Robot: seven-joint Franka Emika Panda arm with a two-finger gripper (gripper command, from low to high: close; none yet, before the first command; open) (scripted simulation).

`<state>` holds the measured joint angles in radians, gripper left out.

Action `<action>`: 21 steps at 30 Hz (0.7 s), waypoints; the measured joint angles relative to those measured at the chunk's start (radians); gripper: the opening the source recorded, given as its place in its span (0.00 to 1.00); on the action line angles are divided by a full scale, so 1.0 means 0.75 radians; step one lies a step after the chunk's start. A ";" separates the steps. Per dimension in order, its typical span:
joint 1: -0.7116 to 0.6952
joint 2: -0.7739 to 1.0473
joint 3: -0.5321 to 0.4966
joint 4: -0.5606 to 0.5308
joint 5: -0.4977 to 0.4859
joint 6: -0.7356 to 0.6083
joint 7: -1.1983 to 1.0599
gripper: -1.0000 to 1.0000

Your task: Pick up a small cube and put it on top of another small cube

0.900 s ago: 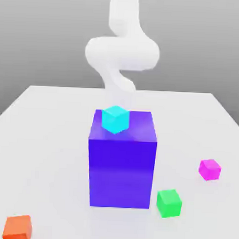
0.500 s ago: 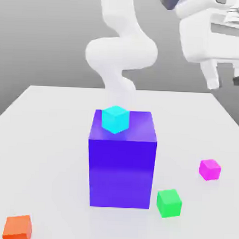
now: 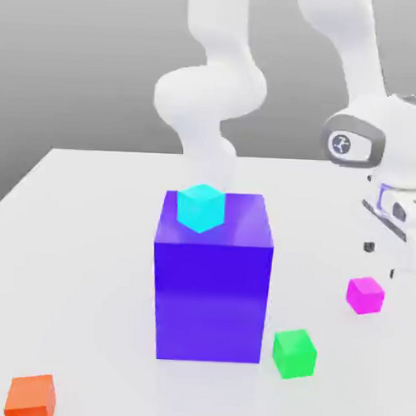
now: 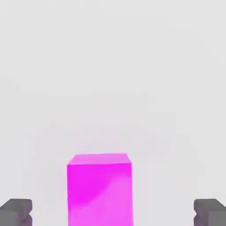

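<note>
No readable writing appears, but a round logo shows on the arm. Exterior view, left to right: one orange cube at the lower left of the frame; one large blue block at centre, carrying one cyan cube on its top; one green cube just right of the block's base; one pink cube at right on the white surface. The tool hangs just above the pink cube, fingers spread wide, holding nothing.
</note>
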<state>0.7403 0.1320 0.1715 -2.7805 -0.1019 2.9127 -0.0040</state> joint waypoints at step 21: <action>-0.028 -0.114 -0.079 -0.006 0.106 -0.111 -0.063 0.00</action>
<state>0.7197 0.0462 0.1123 -2.7853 -0.0226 2.8297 -0.0512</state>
